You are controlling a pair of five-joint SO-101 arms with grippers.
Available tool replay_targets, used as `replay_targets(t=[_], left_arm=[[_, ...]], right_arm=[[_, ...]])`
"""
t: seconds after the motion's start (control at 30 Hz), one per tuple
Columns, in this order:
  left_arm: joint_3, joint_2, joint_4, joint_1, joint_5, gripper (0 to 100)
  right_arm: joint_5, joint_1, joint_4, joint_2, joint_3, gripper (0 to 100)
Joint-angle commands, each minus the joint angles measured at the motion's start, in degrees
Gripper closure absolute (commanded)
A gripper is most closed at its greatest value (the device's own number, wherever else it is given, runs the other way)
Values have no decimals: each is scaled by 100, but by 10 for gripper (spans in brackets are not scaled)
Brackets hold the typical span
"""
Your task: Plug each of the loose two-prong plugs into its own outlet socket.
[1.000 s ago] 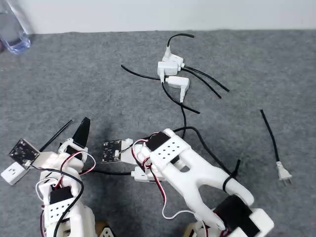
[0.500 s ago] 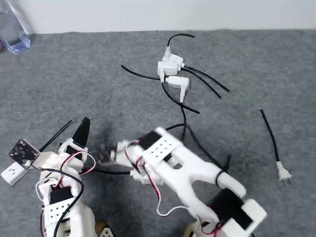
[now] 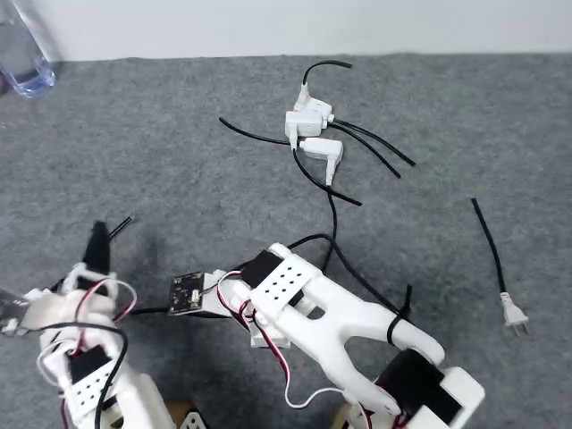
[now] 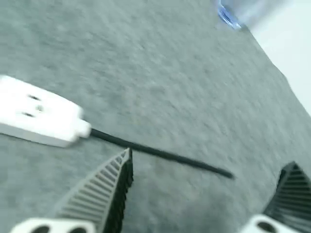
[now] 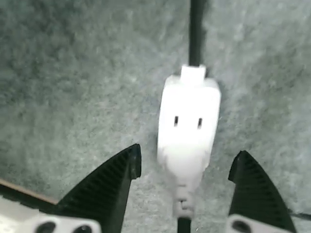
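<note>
My right gripper (image 5: 188,153) is open, its fingers on either side of a white outlet socket (image 5: 188,121) that lies on the grey carpet with two slots facing up and a black cord at each end. My left gripper (image 4: 209,162) is open and holds nothing; another white socket (image 4: 39,116) with a black cord (image 4: 160,153) lies beside it. From above, the left gripper (image 3: 96,248) is at the front left and the right arm (image 3: 304,299) is in the middle front. A loose two-prong plug (image 3: 512,313) lies far right.
A cluster of white sockets and plugs (image 3: 308,123) with black cords lies at the back centre. A clear bottle (image 3: 22,54) stands in the back left corner. A long black cord (image 3: 332,214) runs from the cluster toward the right arm.
The left arm has swung left and drawn back, now covering the socket at the left edge. The right arm has shifted left and toward the front.
</note>
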Motion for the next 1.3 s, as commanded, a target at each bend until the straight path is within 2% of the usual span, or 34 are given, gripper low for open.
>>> replay_targets(t=[0.0, 0.2, 0.27, 0.37, 0.4, 0.43, 0.57, 0.77, 1.03, 1.27], left_arm=[[-224, -62, -132, -738, -571, 566], [-31, -53, 44, -1530, -1275, 566], [-31, -53, 229, -1556, -1310, 566], [-31, -53, 308, -1547, -1310, 566], [-31, -53, 308, -1547, -1310, 566], [-31, -53, 308, -1547, -1310, 566], [-31, -53, 316, -1547, -1310, 566], [-31, -53, 325, -1547, -1310, 566], [-31, -53, 325, -1547, -1310, 567], [-31, -53, 325, -1547, -1301, 569]], right_arm=[[-53, -57, -259, 136, -123, 712], [-18, -57, -637, 813, -141, 721], [-18, -48, -743, 927, -141, 790], [-9, 4, -927, 945, -149, 980], [-9, 66, -954, 945, -149, 998], [0, 127, -963, 945, -158, 971], [334, 611, -892, 945, -554, 991], [563, 1499, -602, 1007, -2084, 991], [571, 1596, -558, 1235, -4167, 991], [545, 1473, -901, 2958, -6488, 991]])
